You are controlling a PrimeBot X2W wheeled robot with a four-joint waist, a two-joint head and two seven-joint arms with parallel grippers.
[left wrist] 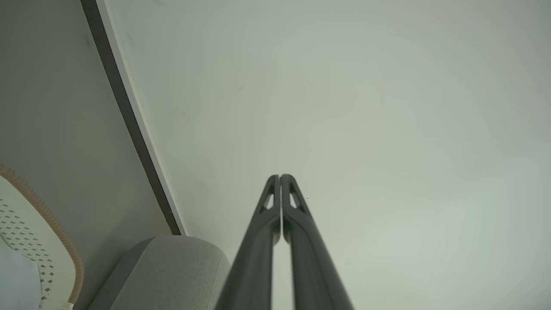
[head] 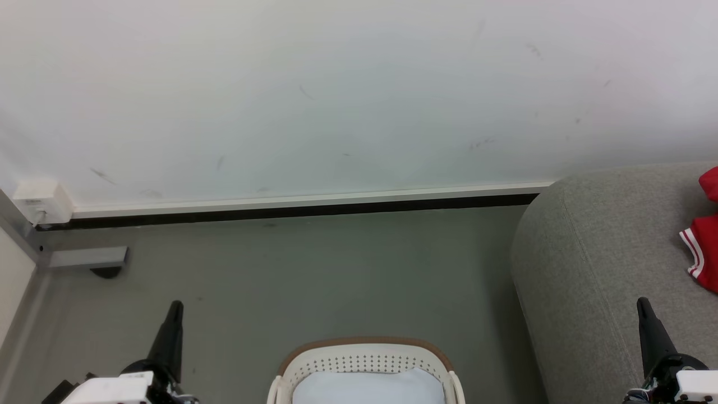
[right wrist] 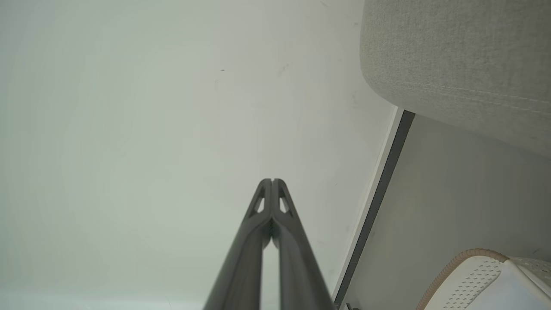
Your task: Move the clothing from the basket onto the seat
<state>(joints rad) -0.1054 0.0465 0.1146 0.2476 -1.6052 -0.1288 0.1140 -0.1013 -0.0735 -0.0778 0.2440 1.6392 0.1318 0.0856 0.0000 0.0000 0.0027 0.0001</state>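
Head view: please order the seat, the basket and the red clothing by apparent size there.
1. seat, clearly largest.
2. basket, though the bottom edge cuts it off.
3. clothing, smallest, cut off at the right edge.

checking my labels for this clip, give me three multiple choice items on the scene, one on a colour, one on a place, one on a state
1. What colour is the rim of the basket? A brown B blue C black
2. Where does the red clothing lie? A in the basket B on a table C on the seat
3. How are the left claw and right claw? A wide open B shut and empty C shut on cloth

Key:
1 A, a brown band tops the white perforated wall.
2 C, it rests on the grey seat; the visible part of the basket holds a white pad.
3 B, each wrist view shows tips touching, nothing between.
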